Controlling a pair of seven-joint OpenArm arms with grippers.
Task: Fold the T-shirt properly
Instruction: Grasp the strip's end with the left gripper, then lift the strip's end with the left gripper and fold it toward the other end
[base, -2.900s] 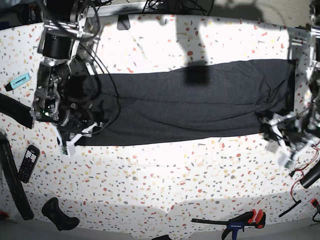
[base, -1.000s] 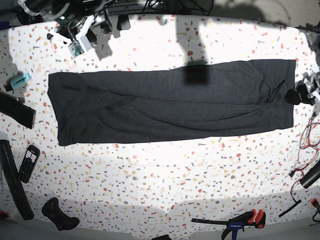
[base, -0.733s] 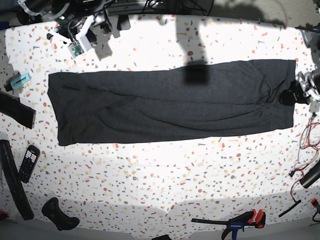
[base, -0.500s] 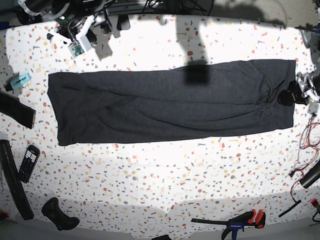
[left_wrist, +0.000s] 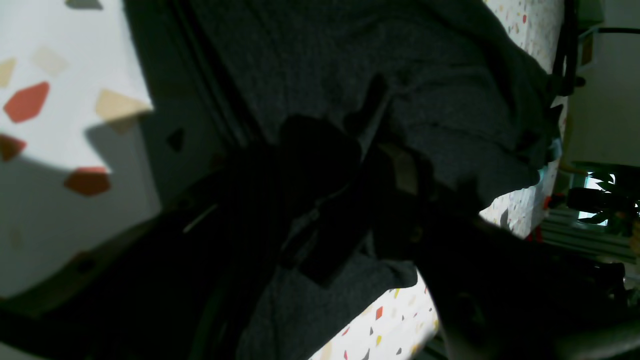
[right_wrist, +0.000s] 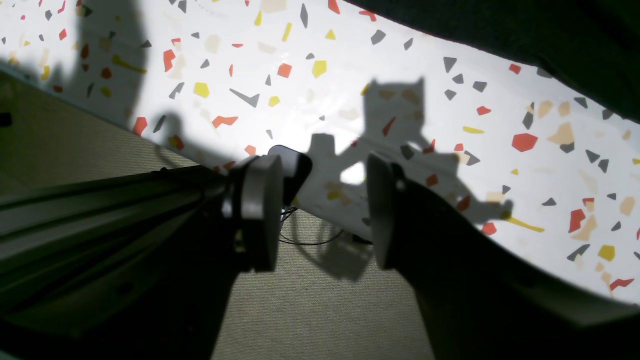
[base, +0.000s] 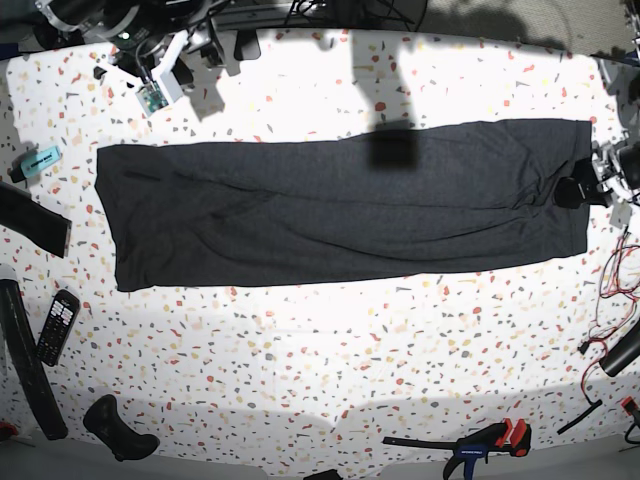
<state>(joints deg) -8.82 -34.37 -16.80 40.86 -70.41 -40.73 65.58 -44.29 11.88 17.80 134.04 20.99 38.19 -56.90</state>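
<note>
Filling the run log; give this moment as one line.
T-shirt: long flat band | left gripper: at its end edge | right gripper: open, empty, off cloth

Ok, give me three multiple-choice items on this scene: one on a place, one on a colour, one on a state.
1. Where is the left claw?
A. at the T-shirt's short end
B. above the remote
C. over the clamp

2. What colour is the marker beside the shirt?
A. orange
B. light blue
C. white

3. How does the right claw stand?
A. shut on fabric
B. open and empty
C. shut on a cable

Key: 1 A, the base view shows it over the shirt's edge. 2 B, its body is light blue. 3 B, the right wrist view shows a clear gap with no cloth in it.
</note>
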